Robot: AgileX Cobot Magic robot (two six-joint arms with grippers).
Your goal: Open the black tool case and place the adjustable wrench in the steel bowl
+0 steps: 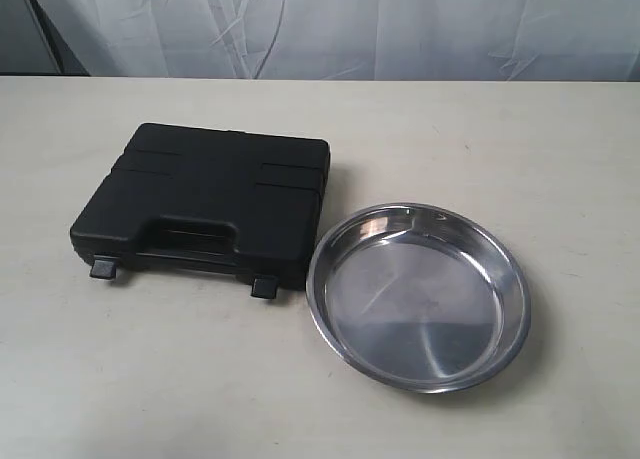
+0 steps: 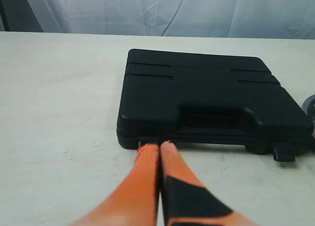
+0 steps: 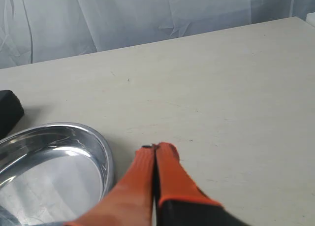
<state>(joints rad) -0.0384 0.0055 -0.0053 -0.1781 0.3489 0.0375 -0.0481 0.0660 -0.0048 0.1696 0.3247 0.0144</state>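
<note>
The exterior view shows the case (image 1: 205, 204) shut, with the bowl (image 1: 420, 299) just beside it. The wrench shows in no view. Only the wrist views show the grippers. The left gripper (image 2: 156, 146), jaws together, is raised well short of the case's front edge. The right gripper (image 3: 155, 148), jaws together, is past the bowl from the case.

You have a black tool case (image 1: 205, 194) lying flat on the pale worktop (image 1: 500, 139), lid down and closed. It is matte moulded plastic with a carry handle (image 1: 195, 229) recessed in its front edge, and two small latch tabs (image 1: 104, 269) stick out below that edge. Just beside its right front corner sits the steel bowl (image 1: 420, 299), upright: wide, shallow, round and shiny, with a rolled rim and a mirror-like, empty inside.
</note>
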